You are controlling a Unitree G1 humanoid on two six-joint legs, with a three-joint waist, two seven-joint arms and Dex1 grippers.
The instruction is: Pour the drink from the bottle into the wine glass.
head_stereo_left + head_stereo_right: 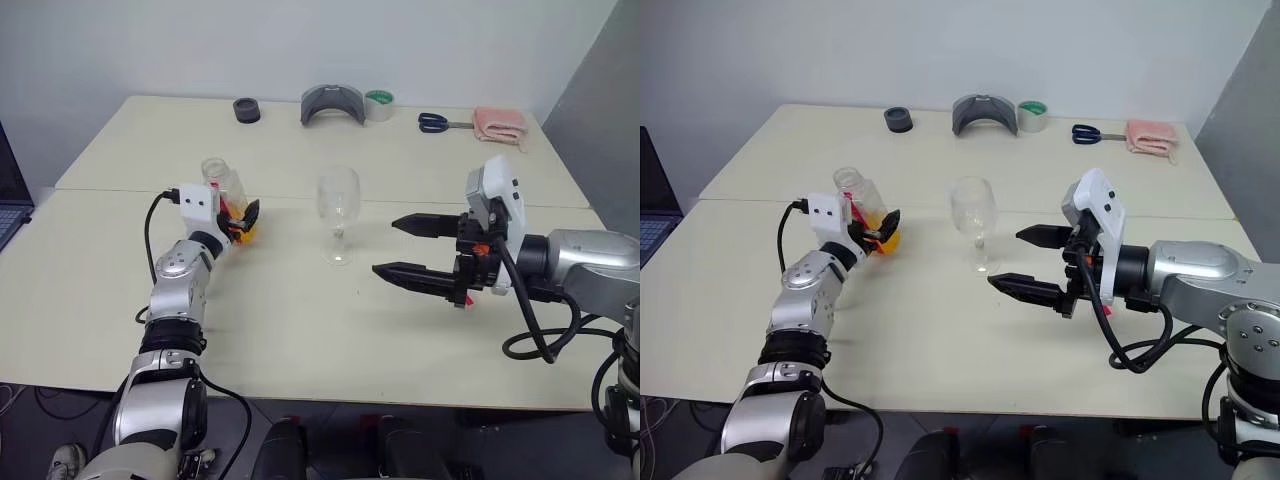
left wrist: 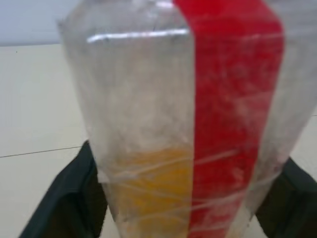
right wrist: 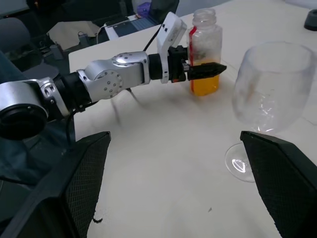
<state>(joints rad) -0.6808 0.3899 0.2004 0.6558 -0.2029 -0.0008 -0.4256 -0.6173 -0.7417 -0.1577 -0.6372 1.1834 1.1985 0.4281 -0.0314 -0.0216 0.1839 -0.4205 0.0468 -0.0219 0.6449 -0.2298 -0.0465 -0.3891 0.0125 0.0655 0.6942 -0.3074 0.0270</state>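
From the head we see our left gripper (image 1: 243,222) closing around the bottle (image 1: 222,190), left of the wine glass (image 1: 338,212). Our right wrist shows the right gripper (image 3: 178,183) spread wide, empty, glass ahead.

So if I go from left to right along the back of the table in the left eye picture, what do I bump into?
Black ring → grey curved thing → tape roll → scissors → pink cloth.

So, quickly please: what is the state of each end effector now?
Left end effector: fingers on both sides of the bottle; a firm hold cannot be told.
Right end effector: open, empty.
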